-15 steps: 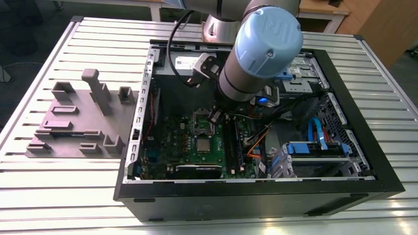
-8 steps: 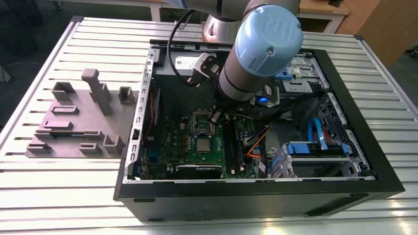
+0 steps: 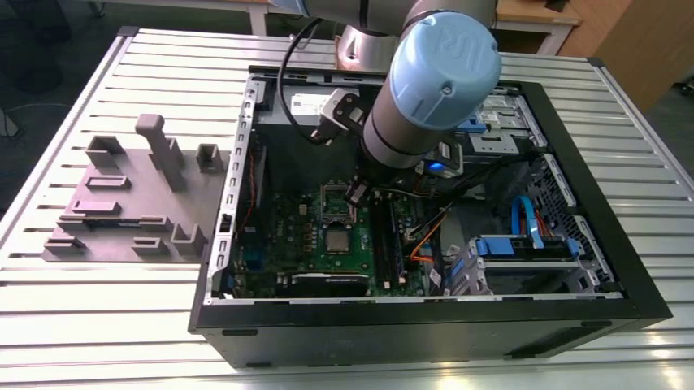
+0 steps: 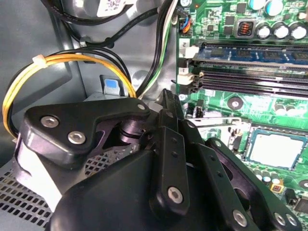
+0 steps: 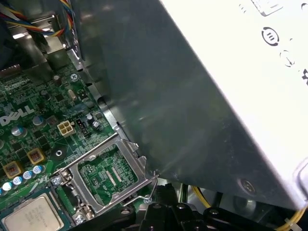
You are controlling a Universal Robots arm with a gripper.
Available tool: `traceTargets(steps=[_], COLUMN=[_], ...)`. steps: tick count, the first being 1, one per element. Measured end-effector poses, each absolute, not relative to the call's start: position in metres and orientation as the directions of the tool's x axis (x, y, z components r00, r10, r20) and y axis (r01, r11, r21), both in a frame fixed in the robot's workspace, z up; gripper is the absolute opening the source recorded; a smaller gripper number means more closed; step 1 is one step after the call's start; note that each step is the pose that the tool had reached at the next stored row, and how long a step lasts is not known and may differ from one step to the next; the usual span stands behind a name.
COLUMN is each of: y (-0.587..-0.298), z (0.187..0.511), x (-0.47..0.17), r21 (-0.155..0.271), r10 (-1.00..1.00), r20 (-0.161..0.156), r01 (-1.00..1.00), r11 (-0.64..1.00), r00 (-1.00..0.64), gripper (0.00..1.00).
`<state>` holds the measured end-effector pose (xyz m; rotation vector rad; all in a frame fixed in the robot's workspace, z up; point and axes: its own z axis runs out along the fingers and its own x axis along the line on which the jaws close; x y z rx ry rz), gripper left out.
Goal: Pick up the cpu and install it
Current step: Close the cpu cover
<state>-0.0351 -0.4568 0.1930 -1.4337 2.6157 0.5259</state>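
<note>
The cpu [image 3: 338,240] lies flat with its silver top up in the motherboard socket inside the open computer case; it appears again in the second wrist view [image 4: 276,149] and in the first wrist view [image 5: 32,217]. The metal socket frame [image 3: 337,202] [image 5: 111,169] stands swung open just beyond the chip. My gripper [image 3: 355,195] [image 4: 166,96] hangs inside the case by the raised frame, clear of the cpu. It is shut with nothing seen in it. In the first wrist view a thin wire lever [image 5: 151,186] sits close to the black gripper body [image 5: 163,211].
The black case wall [image 3: 434,321] rings the motherboard [image 3: 292,244]. Memory slots [image 4: 250,72], yellow and black cables [image 4: 72,62] and a grey power supply box [image 5: 231,96] crowd the gripper. A grey-mauve tray [image 3: 130,195] with upright blocks sits on the slatted table at the exterior view's left.
</note>
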Motion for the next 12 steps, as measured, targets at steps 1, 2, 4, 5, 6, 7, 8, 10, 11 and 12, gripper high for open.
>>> traceTargets(steps=[1,2,4,5,6,7,8,10,11,12], y=[-0.4568,-0.4568,-0.4568,-0.4568,-0.4567,-0.4567,-0.4568,-0.4567,-0.4567,-0.4567], z=[0.1923,0.1915,0.1907,0.1907,0.1906,0.1905,0.1906,0.1906,0.1907,0.1907], x=[-0.0351,-0.0351,-0.0351,-0.0350,-0.0350,-0.0350,-0.0351,-0.0351,-0.0351,-0.0351], r21=[0.247,0.248,0.249,0.248,0.248,0.247,0.246,0.244,0.243,0.241], r10=[-0.795,-0.794,-0.794,-0.794,-0.795,-0.795,-0.795,-0.796,-0.797,-0.798], r20=[-0.263,-0.265,-0.266,-0.265,-0.264,-0.263,-0.262,-0.258,-0.256,-0.253], r01=[-0.835,-0.835,-0.835,-0.835,-0.835,-0.835,-0.835,-0.835,-0.835,-0.835], r11=[0.493,0.492,0.492,0.492,0.492,0.492,0.493,0.494,0.495,0.495], r00=[-0.547,-0.547,-0.547,-0.547,-0.547,-0.547,-0.547,-0.547,-0.547,-0.547], gripper=[0.10,0.10,0.10,0.10,0.10,0.10,0.10,0.10,0.10,0.10])
